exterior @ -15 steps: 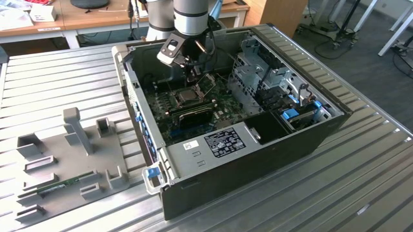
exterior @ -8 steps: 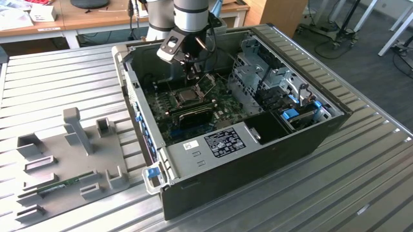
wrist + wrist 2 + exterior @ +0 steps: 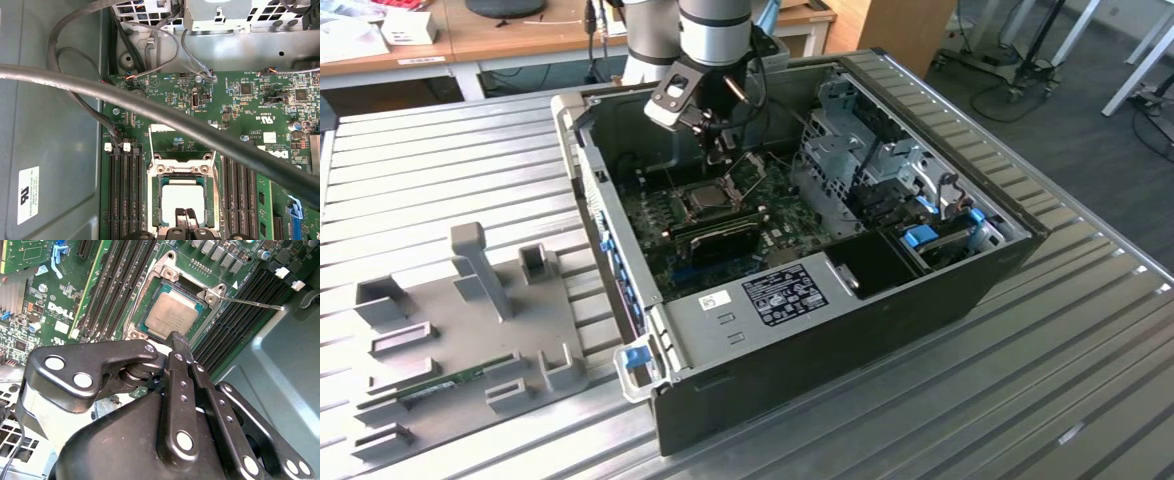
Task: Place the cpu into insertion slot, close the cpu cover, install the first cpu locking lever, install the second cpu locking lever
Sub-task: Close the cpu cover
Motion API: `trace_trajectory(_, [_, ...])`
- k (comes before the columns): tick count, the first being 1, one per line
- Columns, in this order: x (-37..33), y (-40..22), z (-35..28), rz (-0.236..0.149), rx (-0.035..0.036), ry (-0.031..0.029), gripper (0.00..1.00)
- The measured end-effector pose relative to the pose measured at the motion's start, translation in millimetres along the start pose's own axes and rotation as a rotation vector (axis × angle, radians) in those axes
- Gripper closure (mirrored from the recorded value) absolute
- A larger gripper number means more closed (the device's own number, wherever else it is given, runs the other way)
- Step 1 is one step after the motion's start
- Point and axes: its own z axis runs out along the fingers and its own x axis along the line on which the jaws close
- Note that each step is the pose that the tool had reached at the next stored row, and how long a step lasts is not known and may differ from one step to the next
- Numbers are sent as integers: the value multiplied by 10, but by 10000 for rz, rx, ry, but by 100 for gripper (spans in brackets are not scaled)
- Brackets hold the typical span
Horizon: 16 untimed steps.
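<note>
The cpu (image 3: 171, 317) lies flat in the insertion slot (image 3: 167, 272) on the green board, its silver top bare. In the exterior view the cpu (image 3: 708, 199) sits mid-case under my gripper (image 3: 716, 152). In the first wrist view my gripper (image 3: 185, 214) is shut with nothing in it, its black tips over one edge of the cpu (image 3: 182, 197). The second wrist view has the gripper (image 3: 177, 337) at that same edge. The cpu cover (image 3: 172, 129) seems to stand tilted up from the slot's opposite edge. A thin silver lever (image 3: 250, 302) sticks out sideways from the slot.
A thick black cable (image 3: 150, 107) crosses above the board. Long black memory slots (image 3: 120, 285) flank the socket on both sides. A metal drive cage (image 3: 854, 140) fills the case on the exterior view's right. A grey fixture plate (image 3: 454, 320) lies on the slatted table.
</note>
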Motion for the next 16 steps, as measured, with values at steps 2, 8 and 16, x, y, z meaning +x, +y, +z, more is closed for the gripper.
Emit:
trace_trajectory(2, [0,1,-16,0,-1,1,89])
trace_trajectory(8, [2,3,-58,1,-3,4,89])
trace_trajectory(16, [3,59,-57,0,-1,3,89])
